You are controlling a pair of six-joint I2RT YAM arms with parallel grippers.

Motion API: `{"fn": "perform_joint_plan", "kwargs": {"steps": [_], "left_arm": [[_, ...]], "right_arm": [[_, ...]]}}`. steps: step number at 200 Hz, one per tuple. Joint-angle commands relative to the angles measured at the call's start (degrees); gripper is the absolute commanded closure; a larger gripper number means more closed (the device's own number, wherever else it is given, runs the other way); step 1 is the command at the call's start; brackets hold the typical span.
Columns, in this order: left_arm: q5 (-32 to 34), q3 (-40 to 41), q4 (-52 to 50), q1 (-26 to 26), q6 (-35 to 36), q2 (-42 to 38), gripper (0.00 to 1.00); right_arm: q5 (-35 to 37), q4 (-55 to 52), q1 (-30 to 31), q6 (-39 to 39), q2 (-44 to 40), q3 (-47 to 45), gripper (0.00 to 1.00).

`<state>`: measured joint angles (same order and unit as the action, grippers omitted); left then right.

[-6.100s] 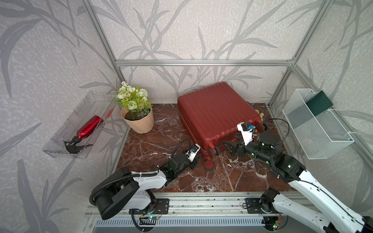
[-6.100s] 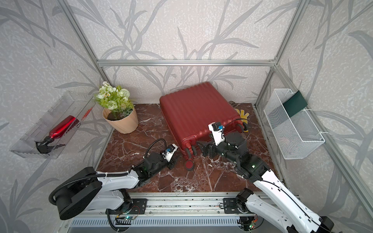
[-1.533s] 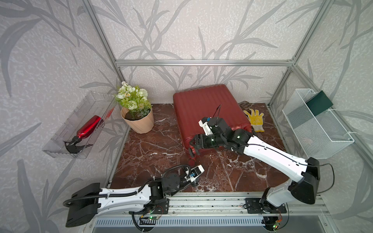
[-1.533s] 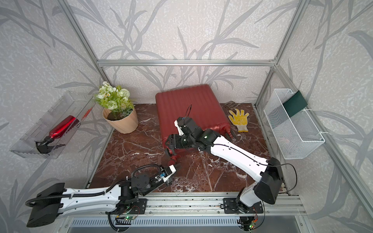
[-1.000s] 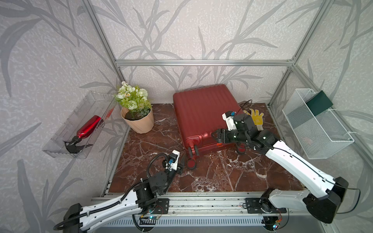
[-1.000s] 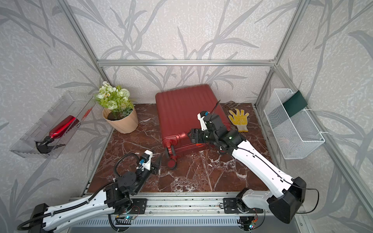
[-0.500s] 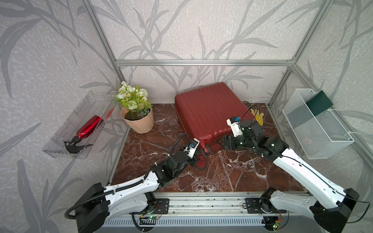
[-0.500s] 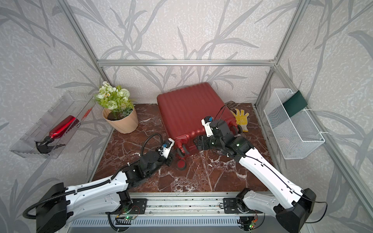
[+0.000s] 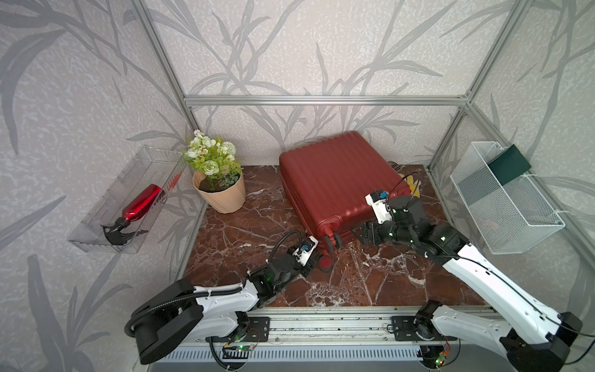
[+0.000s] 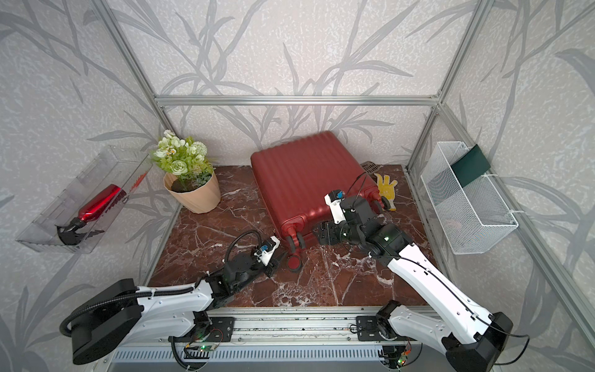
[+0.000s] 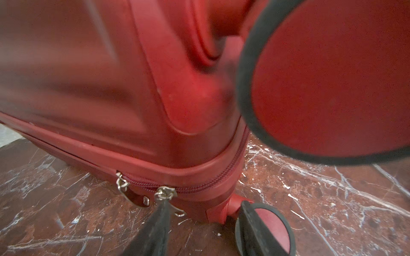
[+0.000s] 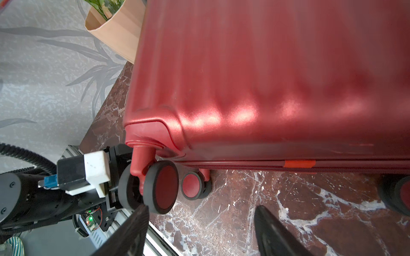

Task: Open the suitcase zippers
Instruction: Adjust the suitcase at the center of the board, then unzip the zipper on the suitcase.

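the suitcase point(image 9: 338, 180) is laid flat at the back. left gripper point(image 11: 204, 207) and right gripper point(image 12: 202, 209) are held open, empty. the pull point(image 11: 165, 194) could be missed on closing: it is met by one finger point(image 11: 159, 219) only.

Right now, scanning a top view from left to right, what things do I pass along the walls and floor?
In a top view: clear bin holding a red bottle → flower pot → suitcase → yellow glove → wire basket.
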<state>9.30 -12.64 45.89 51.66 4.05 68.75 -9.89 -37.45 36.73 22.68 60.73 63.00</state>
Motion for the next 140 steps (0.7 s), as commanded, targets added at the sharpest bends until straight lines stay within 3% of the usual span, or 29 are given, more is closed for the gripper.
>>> {"fn": "perform_joint_plan", "kwargs": {"steps": [1, 31, 89, 140], "left_arm": [[-0.46, 1.02, 10.59, -2.26, -0.04, 3.12, 0.48], [-4.23, 0.68, 15.63, -5.8, -1.06, 7.14, 0.47], [-9.36, -1.49, 20.25, -8.39, -1.39, 13.95, 0.54], [-16.69, -5.04, 23.35, -9.56, -0.45, 20.29, 0.73]], "right_arm": [[-1.74, 1.18, -0.23, -0.25, -1.6, -0.46, 0.24], [-3.28, 0.93, -0.21, -0.74, -2.45, -0.85, 0.25], [-4.5, 0.07, -0.24, -1.11, -2.72, -0.5, 0.25], [-4.96, 0.32, -0.24, -0.94, -2.99, -1.15, 0.25]]}}
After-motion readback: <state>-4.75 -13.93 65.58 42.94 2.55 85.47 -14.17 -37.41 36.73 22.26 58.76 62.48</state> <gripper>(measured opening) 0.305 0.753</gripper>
